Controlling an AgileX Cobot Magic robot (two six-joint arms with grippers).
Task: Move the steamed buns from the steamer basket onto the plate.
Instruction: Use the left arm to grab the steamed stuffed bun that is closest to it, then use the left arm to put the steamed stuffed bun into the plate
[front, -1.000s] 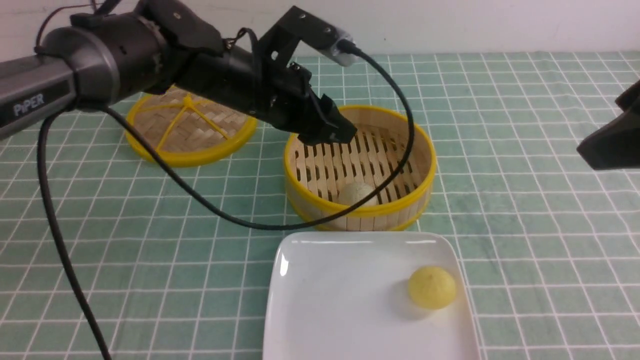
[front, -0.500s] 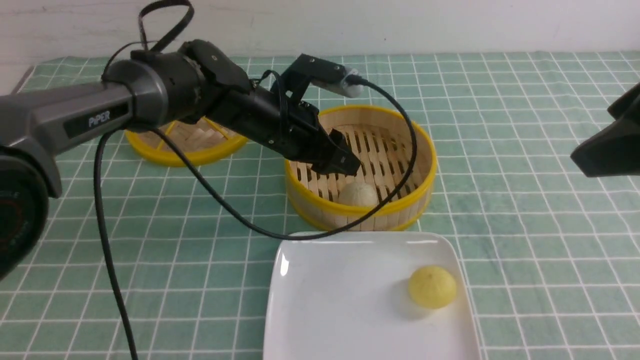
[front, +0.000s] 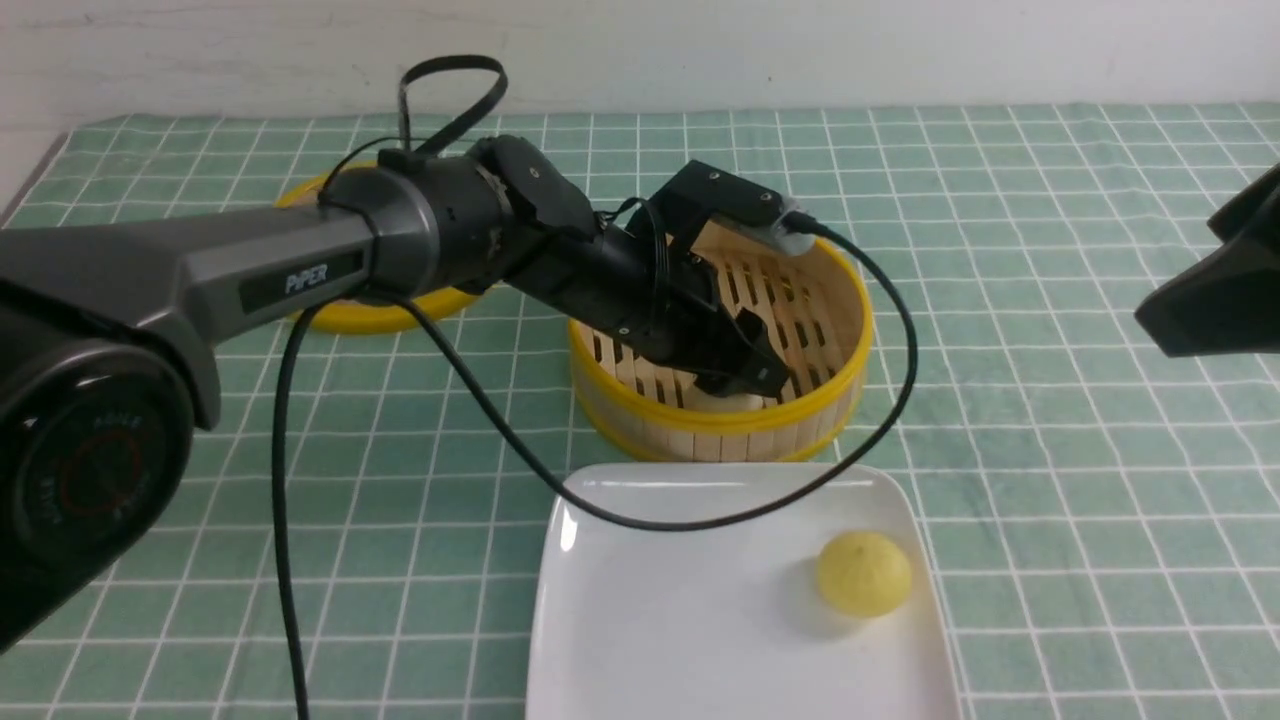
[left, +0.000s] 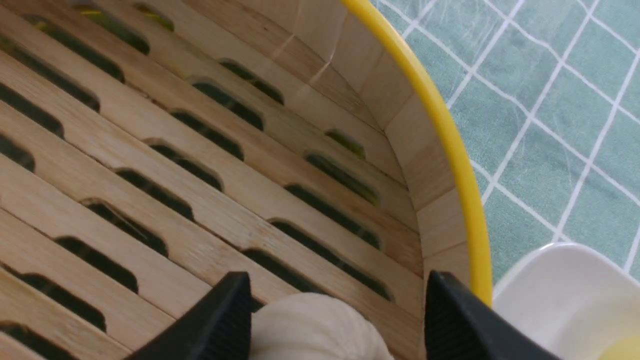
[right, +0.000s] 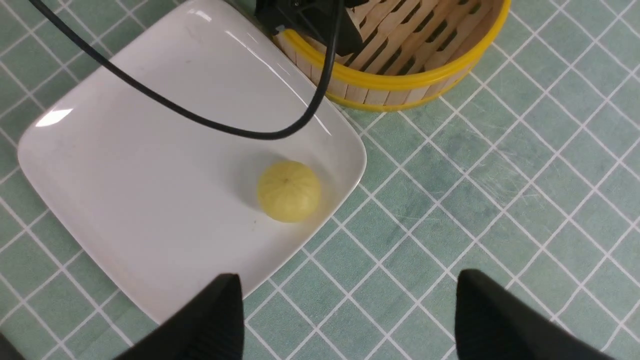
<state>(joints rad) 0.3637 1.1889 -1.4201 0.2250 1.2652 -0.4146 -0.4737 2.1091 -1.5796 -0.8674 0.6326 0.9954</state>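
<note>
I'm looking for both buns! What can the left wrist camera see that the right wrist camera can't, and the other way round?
Only the left wrist view shows the pale bun, sitting on the slatted floor of the steamer basket between the open fingers of the left gripper. Only the right wrist view shows the yellow bun whole on the plate, a black cable crossing over the plate, and the right gripper, open above the green checked cloth. Both show the basket's yellow rim, the white plate and the cloth.
</note>
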